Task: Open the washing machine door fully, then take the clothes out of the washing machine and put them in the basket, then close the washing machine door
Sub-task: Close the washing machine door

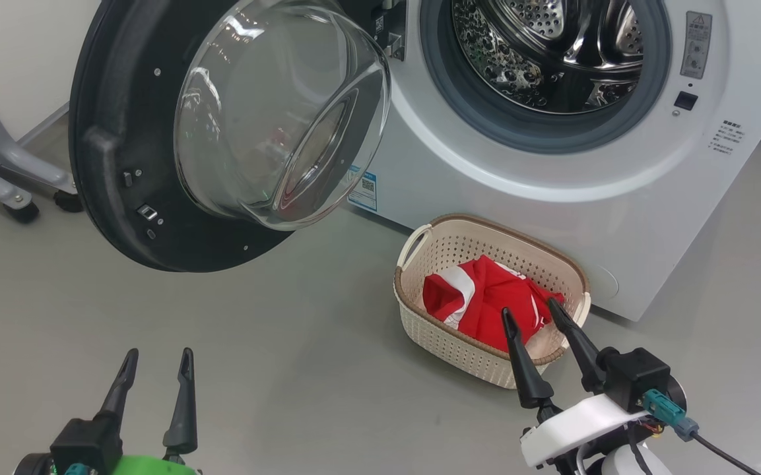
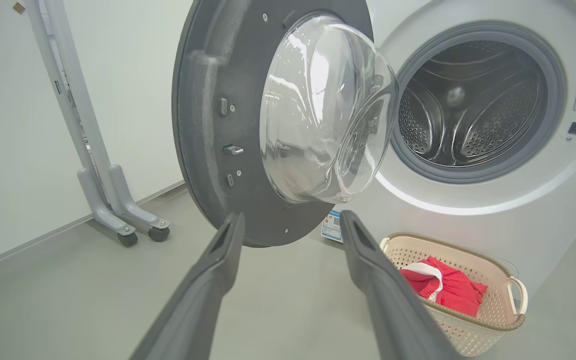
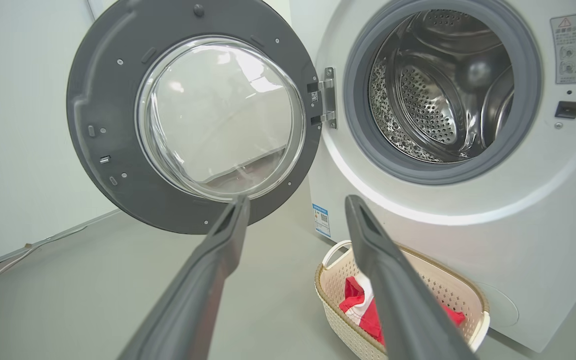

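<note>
Lying in the basket [image 1: 449, 343] are red clothes [image 1: 486, 300]. The washing machine door [image 1: 116, 165] is open, left hand [image 1: 160, 353] and right hand [image 1: 529, 307] spread.

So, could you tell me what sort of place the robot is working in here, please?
Probably a laundry corner in a lab or test room: a white washing machine with its door open, a basket of red clothes on a bare grey floor, and a wheeled metal stand by the wall.

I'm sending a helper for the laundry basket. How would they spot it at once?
Find the big white washing machine with its door swung open. On the floor just before it sits the basket: cream, perforated, brown-rimmed, holding red clothes.
</note>
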You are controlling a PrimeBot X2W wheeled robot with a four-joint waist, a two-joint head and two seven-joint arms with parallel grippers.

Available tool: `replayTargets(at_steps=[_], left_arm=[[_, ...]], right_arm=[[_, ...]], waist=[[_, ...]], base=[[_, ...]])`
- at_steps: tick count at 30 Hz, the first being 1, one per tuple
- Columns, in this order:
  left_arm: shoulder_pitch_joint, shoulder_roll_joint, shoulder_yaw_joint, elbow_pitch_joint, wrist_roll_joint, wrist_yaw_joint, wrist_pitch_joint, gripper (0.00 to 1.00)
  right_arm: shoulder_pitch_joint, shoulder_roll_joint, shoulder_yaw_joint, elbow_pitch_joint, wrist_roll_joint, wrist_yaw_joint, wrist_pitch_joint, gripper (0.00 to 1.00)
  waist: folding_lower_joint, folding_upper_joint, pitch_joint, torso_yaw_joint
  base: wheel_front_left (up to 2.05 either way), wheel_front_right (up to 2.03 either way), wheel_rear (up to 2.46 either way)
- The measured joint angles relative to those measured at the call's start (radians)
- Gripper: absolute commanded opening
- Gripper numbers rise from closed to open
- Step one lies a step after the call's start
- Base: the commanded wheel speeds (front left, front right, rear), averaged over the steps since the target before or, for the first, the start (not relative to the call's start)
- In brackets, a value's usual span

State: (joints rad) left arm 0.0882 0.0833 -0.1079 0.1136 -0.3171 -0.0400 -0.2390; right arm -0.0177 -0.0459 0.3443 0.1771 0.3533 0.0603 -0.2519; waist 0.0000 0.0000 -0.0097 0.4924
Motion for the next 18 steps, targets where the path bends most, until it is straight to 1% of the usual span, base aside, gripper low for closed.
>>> replayTargets(at_steps=[6,18], left_arm=[[0.005,0.002,0.009,-0.019,-0.001,0.009,0.0,1.0],[0.026,0.002,0.012,-0.041,-0.008,0.013,0.0,1.0]], right_arm=[[0.0,0.0,0.014,0.002,0.001,0.0,0.0,1.0],[-0.007,0.0,0.027,0.011,0.003,0.0,0.0,1.0]], waist=[[0.0,0.0,0.002,0.005],[0.0,0.0,0.012,0.011]], base=[[0.0,0.0,0.0],[0.0,0.0,0.0]])
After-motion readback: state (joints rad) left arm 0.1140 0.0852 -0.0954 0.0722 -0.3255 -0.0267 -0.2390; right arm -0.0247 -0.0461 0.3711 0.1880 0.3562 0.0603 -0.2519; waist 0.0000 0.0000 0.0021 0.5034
